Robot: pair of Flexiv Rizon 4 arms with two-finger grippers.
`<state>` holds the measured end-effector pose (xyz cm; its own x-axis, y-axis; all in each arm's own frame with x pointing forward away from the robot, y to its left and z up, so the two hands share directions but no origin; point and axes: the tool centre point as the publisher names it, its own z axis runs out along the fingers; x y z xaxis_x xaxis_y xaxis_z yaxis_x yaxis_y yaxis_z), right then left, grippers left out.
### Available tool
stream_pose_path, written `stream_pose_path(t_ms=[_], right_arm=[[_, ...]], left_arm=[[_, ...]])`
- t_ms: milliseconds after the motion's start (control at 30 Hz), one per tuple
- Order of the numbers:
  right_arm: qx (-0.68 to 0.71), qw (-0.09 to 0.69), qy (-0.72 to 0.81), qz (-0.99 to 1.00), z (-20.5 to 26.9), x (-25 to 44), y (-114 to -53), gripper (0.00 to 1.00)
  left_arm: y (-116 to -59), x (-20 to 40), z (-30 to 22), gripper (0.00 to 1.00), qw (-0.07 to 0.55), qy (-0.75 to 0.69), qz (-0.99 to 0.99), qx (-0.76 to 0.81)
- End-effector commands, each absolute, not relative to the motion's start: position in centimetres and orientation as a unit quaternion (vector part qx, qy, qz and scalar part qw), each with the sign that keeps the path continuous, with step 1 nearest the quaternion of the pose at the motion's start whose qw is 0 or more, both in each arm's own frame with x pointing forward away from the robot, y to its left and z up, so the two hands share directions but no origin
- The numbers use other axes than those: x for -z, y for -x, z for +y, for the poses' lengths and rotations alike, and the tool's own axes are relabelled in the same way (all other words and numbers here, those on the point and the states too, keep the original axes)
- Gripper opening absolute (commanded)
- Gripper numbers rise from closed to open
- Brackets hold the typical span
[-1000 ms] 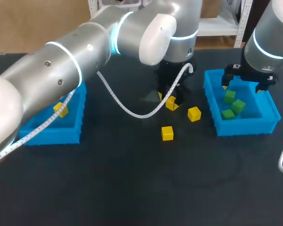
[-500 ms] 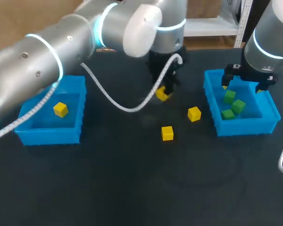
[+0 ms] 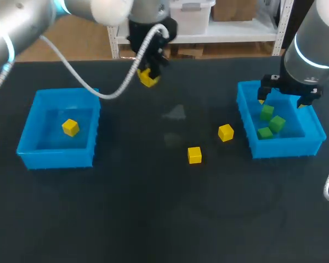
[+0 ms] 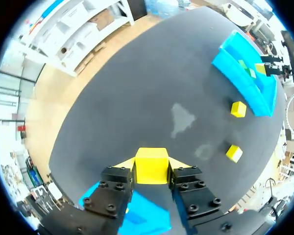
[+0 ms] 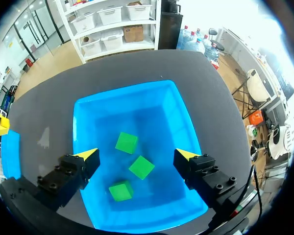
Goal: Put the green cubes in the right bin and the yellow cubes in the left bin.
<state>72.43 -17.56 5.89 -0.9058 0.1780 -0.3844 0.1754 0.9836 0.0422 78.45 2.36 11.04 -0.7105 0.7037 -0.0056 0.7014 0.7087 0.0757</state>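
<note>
My left gripper (image 3: 148,74) hangs high over the table's far middle, shut on a yellow cube (image 3: 148,78); the left wrist view shows that cube (image 4: 151,166) pinched between both yellow tips. Two more yellow cubes (image 3: 194,154) (image 3: 226,132) lie on the table near the right bin. One yellow cube (image 3: 71,127) rests in the left blue bin (image 3: 27,130). The right blue bin (image 3: 245,118) holds three green cubes (image 5: 126,142) (image 5: 141,167) (image 5: 120,191). My right gripper (image 5: 137,157) hovers open above that bin, with nothing between its fingers.
Pale smudges (image 3: 175,113) mark the dark table top between the bins. The left arm's white cable (image 3: 93,87) loops down over the table near the left bin's far corner.
My left gripper closed on a yellow cube in the table's middle, lifted it and carried it up and to the left. The right arm has stayed still above its bin.
</note>
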Motion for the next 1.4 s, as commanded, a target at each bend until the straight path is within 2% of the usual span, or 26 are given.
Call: stream_pose_path(t_ms=[33, 333, 600, 900, 967, 1200, 1400], right_arm=[[-0.003, 0.199, -0.091, 0.976, -17.6, -5.9, -72.3, 1.0], [-0.003, 0.199, -0.091, 0.976, -17.6, -5.9, -72.3, 1.0], [-0.003, 0.199, -0.091, 0.976, -17.6, -5.9, -72.3, 1.0], [-0.003, 0.199, -0.091, 0.976, -17.6, -5.9, -72.3, 1.0], [-0.003, 0.199, -0.091, 0.976, -17.6, -5.9, -72.3, 1.0], [-0.003, 0.199, -0.091, 0.976, -17.6, -5.9, -72.3, 1.0], [-0.003, 0.199, -0.091, 0.976, -17.6, -5.9, -72.3, 1.0]], left_arm=[[-75.6, -12.8, 7.9, 0.0, 0.082, -0.37, 0.926, -0.009], [-73.8, -13.0, 16.3, 0.0, 0.075, -0.3, 0.951, -0.027], [-71.9, -10.0, 21.4, 0.0, 0.052, -0.222, 0.973, -0.031], [-70.8, -7.1, 22.2, 0.0, 0.042, -0.183, 0.982, 0.0], [-71.0, -6.9, 21.9, 1.0, 0.049, -0.178, 0.983, 0.007], [-72.0, -7.8, 20.3, 1.0, 0.066, -0.203, 0.977, 0.016], [-72.3, -10.4, 15.6, 1.0, 0.09, -0.276, 0.956, 0.048]])
